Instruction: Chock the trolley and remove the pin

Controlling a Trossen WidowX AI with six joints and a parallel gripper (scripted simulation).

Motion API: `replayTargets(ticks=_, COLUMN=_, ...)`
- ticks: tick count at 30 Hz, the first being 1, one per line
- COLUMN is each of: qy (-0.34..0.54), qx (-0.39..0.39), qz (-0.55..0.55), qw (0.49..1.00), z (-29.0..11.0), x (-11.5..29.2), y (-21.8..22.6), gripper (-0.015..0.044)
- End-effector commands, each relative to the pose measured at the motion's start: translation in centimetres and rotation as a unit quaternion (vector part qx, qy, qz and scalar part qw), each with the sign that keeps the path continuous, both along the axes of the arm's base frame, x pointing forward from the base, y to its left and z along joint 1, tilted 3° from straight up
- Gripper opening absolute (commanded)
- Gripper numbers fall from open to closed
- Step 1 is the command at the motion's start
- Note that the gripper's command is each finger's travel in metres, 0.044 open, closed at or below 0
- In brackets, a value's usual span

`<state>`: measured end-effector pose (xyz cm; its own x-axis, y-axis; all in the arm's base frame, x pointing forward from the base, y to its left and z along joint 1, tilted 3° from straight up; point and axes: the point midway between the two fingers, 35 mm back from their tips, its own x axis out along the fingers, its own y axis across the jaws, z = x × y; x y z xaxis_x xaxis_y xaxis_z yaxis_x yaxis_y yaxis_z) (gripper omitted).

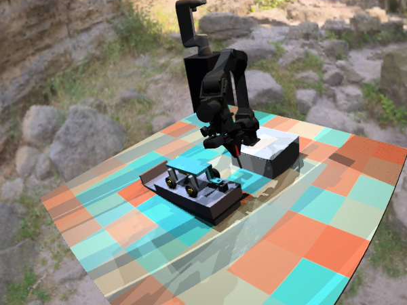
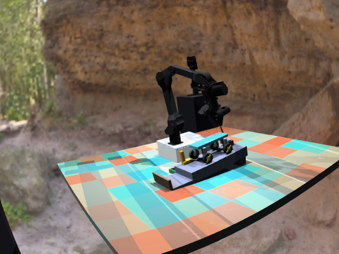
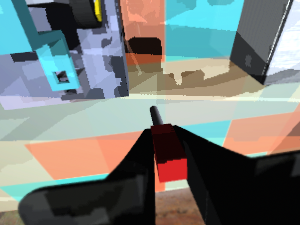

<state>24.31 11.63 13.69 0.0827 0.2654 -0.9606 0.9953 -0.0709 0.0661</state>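
Observation:
My gripper [image 1: 235, 146] [image 2: 217, 119] [image 3: 160, 132] is shut on the red-headed stop pin [image 1: 237, 152] [image 2: 219, 125] [image 3: 169, 157]. It holds the pin in the air, free of the trolley and past the ramp's uphill end, shaft pointing down. The trolley [image 1: 188, 167] [image 2: 208, 140] [image 3: 22, 40], with a cyan deck and black wheels, stands on the grey ramp [image 1: 207, 205] [image 2: 214, 163]. Its cyan pin bracket [image 3: 59, 76] shows an empty hole. The yellow chock [image 2: 187, 161] with its orange handle sits right at the downhill wheel. A bit of the green tray [image 2: 172, 170] shows beside the ramp's low end.
The arm's white base block [image 1: 271, 150] [image 2: 169, 149] [image 3: 265, 30] stands close beside the ramp. A dark brown stop plate [image 1: 152, 174] [image 2: 162, 180] closes the ramp's foot. The checked table top [image 1: 305, 234] ends in edges on all sides.

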Motion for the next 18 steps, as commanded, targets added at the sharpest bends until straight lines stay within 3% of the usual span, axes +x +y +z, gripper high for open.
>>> replayTargets(ticks=1, qy=0.004, qx=-0.001, qz=0.000, qw=1.000, z=-0.3, x=-0.2, y=-1.3, gripper=0.0000)
replayTargets(ticks=18, qy=0.004, qx=-0.004, qz=0.000, qw=1.000, z=-1.0, x=0.1, y=-7.8, gripper=0.0000)
